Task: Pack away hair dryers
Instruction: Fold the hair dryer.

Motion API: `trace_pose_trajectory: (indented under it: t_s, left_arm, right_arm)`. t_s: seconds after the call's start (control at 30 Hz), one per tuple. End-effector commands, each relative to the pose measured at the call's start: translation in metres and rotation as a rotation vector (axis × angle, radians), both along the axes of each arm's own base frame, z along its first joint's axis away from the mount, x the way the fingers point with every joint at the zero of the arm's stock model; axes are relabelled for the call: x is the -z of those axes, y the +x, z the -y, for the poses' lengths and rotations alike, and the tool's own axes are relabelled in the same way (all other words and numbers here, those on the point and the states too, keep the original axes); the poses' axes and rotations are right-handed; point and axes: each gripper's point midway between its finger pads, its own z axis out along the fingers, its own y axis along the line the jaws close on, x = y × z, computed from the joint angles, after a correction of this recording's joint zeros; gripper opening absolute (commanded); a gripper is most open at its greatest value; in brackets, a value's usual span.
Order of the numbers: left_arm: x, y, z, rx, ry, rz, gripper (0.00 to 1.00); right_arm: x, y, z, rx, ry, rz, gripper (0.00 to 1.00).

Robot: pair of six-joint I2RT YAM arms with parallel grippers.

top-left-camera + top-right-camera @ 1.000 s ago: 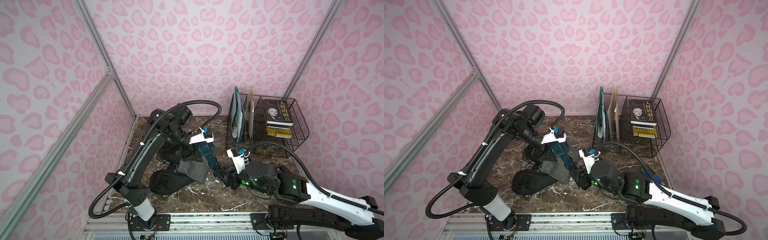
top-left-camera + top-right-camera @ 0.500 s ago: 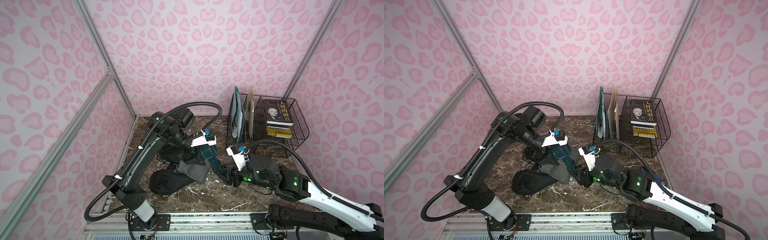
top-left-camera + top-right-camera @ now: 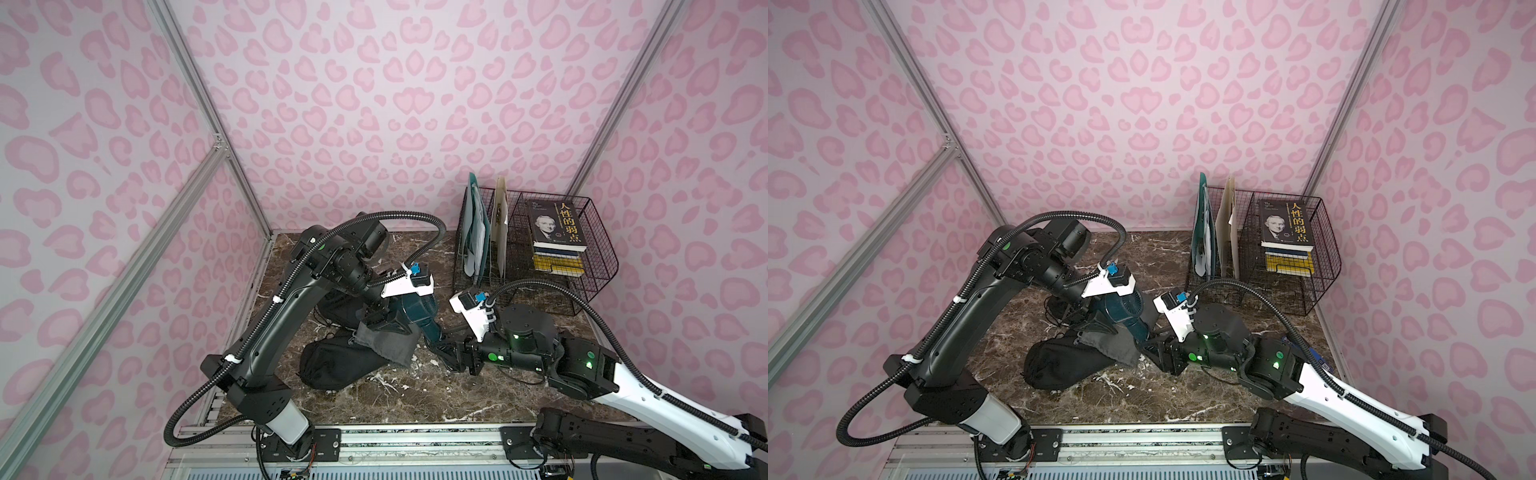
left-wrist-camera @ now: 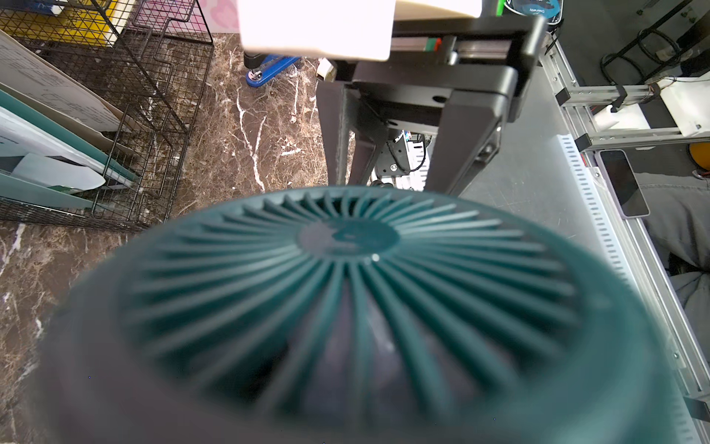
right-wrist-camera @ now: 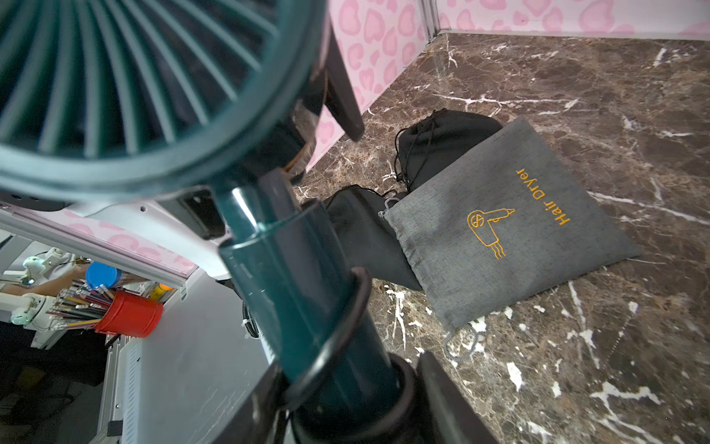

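My left tool (image 3: 392,324) pinches the teal dryer (image 3: 417,309), handle aimed at the front-right surface (image 3: 415,395) corner, inside right tool (image 3: 449,353); can't tell its grip.

left gripper (image 3: 1106,322) holds the teal hair dryer (image 3: 1128,308), right gripper (image 3: 1152,347) at its handle.

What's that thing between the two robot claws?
A teal hair dryer: left gripper holds its barrel, right gripper flanks its handle. Both top views show it.

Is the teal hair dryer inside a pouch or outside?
Outside. The teal hair dryer shows bare, grille and handle; the grey pouch lies flat.
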Motion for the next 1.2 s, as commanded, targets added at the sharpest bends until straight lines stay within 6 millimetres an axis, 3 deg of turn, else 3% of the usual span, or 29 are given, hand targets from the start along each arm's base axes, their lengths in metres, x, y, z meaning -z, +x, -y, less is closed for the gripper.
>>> trace_pose_trajectory:
  t_s: [0.0, 0.17, 0.4, 0.63, 0.77, 0.97, 1.17]
  left_arm:
    - [-0.018, -0.059, -0.015, 0.067, -0.014, -0.284, 0.02]
    - [-0.023, -0.057, -0.01, 0.065, -0.034, -0.3, 0.02]
    - [-0.029, -0.053, 0.0, 0.063, -0.065, -0.356, 0.02]
    - [-0.019, -0.047, 0.002, 0.05, -0.027, -0.359, 0.02]
    - [-0.014, -0.038, 0.007, 0.01, -0.012, -0.375, 0.02]
    - [-0.005, -0.015, 0.019, -0.131, -0.038, -0.352, 0.02]
    - [0.001, 0.012, 0.025, -0.297, -0.054, -0.313, 0.02]
  right_arm:
    - [0.02, 0.008, 0.007, 0.036, -0.068, -0.012, 0.51]
    - [0.019, 0.01, 0.0, -0.01, -0.067, -0.015, 0.5]
    - [0.008, 0.009, -0.001, -0.043, -0.011, 0.002, 0.56]
    - [0.003, 0.011, 0.011, -0.029, 0.029, 0.003, 0.43]
    - [0.0, 0.008, 0.013, -0.025, 0.075, 0.0, 0.24]
    - [-0.022, 0.004, 0.013, -0.014, 0.245, 0.006, 0.01]
    - [-0.046, 0.004, 0.017, 0.027, 0.433, 0.0, 0.0]
